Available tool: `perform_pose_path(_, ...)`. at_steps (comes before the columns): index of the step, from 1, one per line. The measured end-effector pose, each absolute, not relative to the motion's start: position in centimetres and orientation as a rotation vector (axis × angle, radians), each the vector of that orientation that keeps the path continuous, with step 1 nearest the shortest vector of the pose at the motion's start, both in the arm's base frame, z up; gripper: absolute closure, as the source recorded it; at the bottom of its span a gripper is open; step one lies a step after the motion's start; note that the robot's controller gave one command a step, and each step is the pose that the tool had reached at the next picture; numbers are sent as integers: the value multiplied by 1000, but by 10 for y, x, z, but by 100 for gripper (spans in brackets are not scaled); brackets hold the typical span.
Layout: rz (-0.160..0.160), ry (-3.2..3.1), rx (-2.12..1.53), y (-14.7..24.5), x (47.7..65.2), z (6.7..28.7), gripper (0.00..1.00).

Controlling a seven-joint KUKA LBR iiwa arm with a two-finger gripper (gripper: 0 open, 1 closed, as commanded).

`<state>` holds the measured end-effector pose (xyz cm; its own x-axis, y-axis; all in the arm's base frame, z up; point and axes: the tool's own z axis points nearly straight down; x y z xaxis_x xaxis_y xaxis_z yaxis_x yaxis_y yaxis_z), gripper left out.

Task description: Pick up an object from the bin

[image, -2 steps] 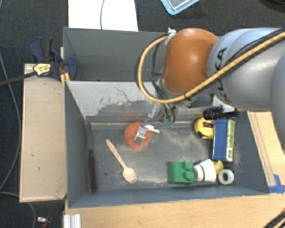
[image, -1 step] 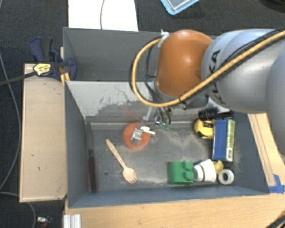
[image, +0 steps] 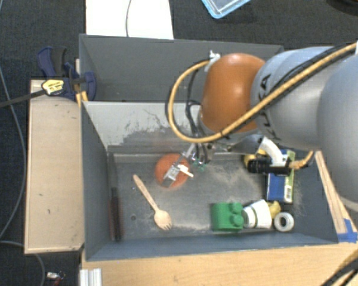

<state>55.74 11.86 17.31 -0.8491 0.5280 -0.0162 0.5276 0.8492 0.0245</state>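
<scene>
Hanging below the rounded orange wrist cover (image: pixel 227 91), the gripper (image: pixel 185 167) sits low in the grey metal bin (image: pixel 95 177), near the foot of the back wall. From where I look down on it, its tip is right against an orange, roundish ball-like thing (image: pixel 167 171), overlapping that thing's right-hand edge. A small pale piece shows across the spot where the two meet. I cannot tell whether the gripper is open or closed, nor whether it has hold of the orange thing; the two look to be touching, and that is as much as I can say.

Just below and to the left of the gripper, a pale wooden fork (image: pixel 150 201) lies slantwise on the bin floor, its handle end close under the orange thing and its head pointing away toward the front wall. Further left of the gripper, along the left wall, lies a thin dark stick (image: pixel 114 213).

To the right of the gripper and nearer the front, well apart from it, a green building block (image: pixel 227 215) rests beside a white bottle-like cylinder (image: pixel 259 213) and a small white ring (image: pixel 283 221). Right of the gripper at about its own level, a blue box (image: pixel 278 187) lies with a black-and-white object (image: pixel 267 159) at its upper end, both partly under the arm (image: pixel 322 94).
</scene>
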Motion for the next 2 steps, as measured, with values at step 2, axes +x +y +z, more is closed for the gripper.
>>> perform_pose_path(2, 33, 2865, 1248, 133, 567, 187, 0)
